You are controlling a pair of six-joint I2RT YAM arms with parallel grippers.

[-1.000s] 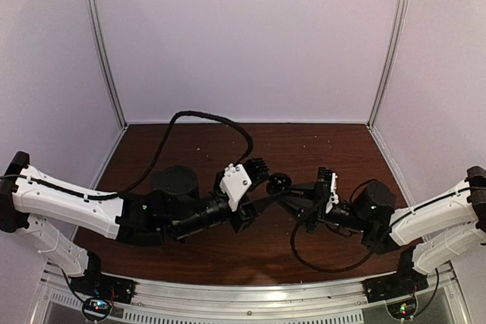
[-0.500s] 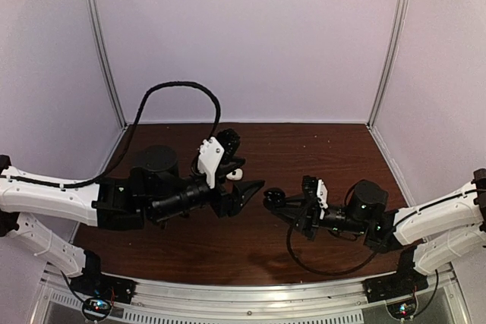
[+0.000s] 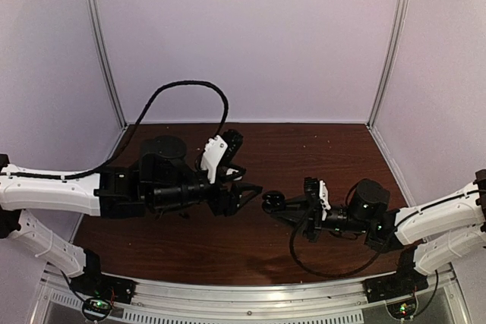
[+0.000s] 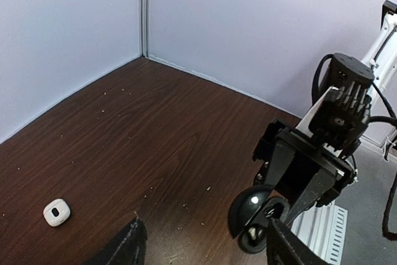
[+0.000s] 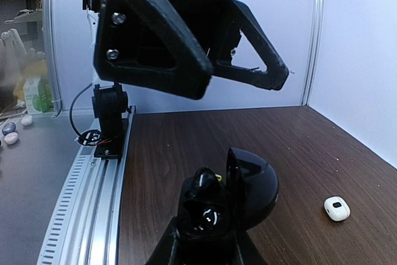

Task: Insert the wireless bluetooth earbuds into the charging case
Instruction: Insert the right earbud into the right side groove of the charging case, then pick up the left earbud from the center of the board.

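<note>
Now the right fingers point(image 5: 160, 256) are squeezed tight on the black charging case point(image 5: 248, 190), which seems lifted off the worktop point(image 4: 155, 128) with its lid flipped open. The left fingers point(image 4: 127, 249) are spread apart with nothing between them, just beside the case, tips pointing at it. One small white thing point(image 4: 56, 211) lies alone on the worktop, well away from the case, on the side away from the right arm (it looks like a tiny pebble with a dark dot). It is too small to tell which way its long side points. The left fingers are nearer to it, but I think they need not go down for it.
</note>
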